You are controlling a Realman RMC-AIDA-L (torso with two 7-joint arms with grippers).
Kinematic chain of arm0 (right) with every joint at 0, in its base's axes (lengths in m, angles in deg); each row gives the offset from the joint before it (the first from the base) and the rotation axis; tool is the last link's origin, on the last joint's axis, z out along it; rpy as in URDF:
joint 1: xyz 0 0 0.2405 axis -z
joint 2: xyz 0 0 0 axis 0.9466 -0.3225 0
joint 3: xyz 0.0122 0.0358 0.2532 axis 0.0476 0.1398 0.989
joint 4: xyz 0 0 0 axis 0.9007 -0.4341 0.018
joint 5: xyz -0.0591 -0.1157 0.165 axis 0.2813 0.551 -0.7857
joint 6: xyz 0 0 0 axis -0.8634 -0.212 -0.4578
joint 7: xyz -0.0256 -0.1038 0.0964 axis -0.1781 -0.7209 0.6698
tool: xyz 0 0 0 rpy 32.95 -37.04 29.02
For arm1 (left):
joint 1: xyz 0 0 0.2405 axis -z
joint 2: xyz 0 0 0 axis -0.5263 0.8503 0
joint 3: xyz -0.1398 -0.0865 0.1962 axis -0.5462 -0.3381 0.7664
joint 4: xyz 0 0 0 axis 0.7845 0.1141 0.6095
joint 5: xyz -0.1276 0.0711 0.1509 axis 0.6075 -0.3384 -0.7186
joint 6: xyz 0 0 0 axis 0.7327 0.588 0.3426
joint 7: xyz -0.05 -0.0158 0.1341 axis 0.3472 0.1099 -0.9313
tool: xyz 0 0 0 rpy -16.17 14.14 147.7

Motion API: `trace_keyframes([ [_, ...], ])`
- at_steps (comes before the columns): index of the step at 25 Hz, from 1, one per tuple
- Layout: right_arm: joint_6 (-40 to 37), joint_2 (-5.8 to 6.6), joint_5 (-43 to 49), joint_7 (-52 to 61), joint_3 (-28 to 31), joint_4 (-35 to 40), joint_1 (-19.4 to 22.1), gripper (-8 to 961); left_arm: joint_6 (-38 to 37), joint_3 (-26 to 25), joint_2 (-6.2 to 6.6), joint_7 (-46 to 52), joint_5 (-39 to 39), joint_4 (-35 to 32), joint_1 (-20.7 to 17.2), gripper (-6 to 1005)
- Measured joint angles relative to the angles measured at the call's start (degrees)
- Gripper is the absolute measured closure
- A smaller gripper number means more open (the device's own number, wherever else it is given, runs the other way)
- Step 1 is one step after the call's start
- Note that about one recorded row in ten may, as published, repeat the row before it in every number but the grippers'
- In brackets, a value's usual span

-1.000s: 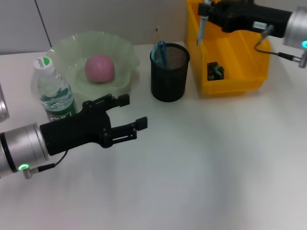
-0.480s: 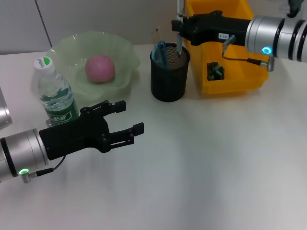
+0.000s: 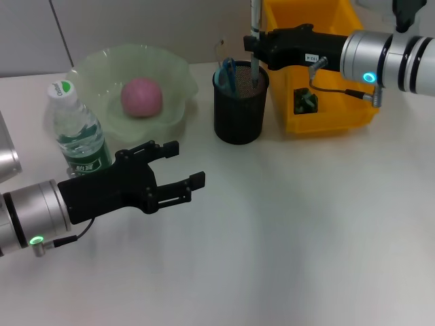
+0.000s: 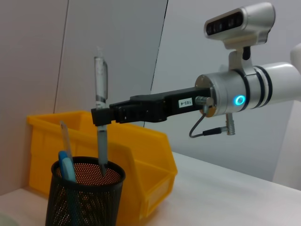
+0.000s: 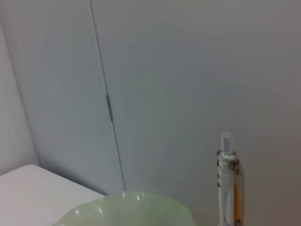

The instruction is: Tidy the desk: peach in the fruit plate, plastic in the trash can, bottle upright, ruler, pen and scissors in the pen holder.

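Bottle (image 3: 76,129) first, at the desk's left edge: a small water bottle standing upright with its white-and-green cap on, label facing the front. Just in front of it the left pincer (image 3: 180,170) hangs above the white desk (image 3: 306,224), black fingers spread apart with nothing between them, pointing toward the right side.

Behind the bottle, toward the far left of the desk, sits the pale green fruit plate (image 3: 173,75) with its wavy rim, and the pink peach (image 3: 141,96) lies in the middle of it.

Next along the far edge comes the black mesh pen holder (image 3: 239,109), standing upright just beside the plate. Blue scissor handles (image 3: 228,73) poke up out of it on the near-left side of the rim, and a thin clear ruler (image 4: 64,136) leans beside them.

Right over the holder the right pincer (image 3: 255,42) reaches in from the right, clamped on a pen (image 4: 100,117). The pen hangs straight up and down, its clear upper barrel above the fingers and its tip already inside the holder's mouth, below the rim. From the left wrist view you can see the tip against the mesh interior; whether it touches the bottom I cannot tell.

Farthest right, just beside the holder at the far edge, stands the yellow trash can (image 3: 326,81), an open bin with a dark crumpled bit of plastic (image 3: 304,100) lying inside.
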Motion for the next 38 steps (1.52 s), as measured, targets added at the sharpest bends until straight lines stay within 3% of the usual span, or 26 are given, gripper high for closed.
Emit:
trace_keyframes([
  [22,0.1,0.10,0.3,0.4,-2.4,-0.9,-0.7,805,0.0,0.0,0.19,0.5,0.0,-0.2,0.2,170],
  [33,0.5,0.09,-0.2,1.4,-2.9,0.4,-0.4,345,-0.3,0.0,0.25,0.6,0.0,-0.3,0.3,170],
  [38,-0.3,0.15,-3.6,1.7,-3.0,1.9,1.1,243,-0.3,0.0,0.28,0.6,0.0,-0.4,0.3,170],
])
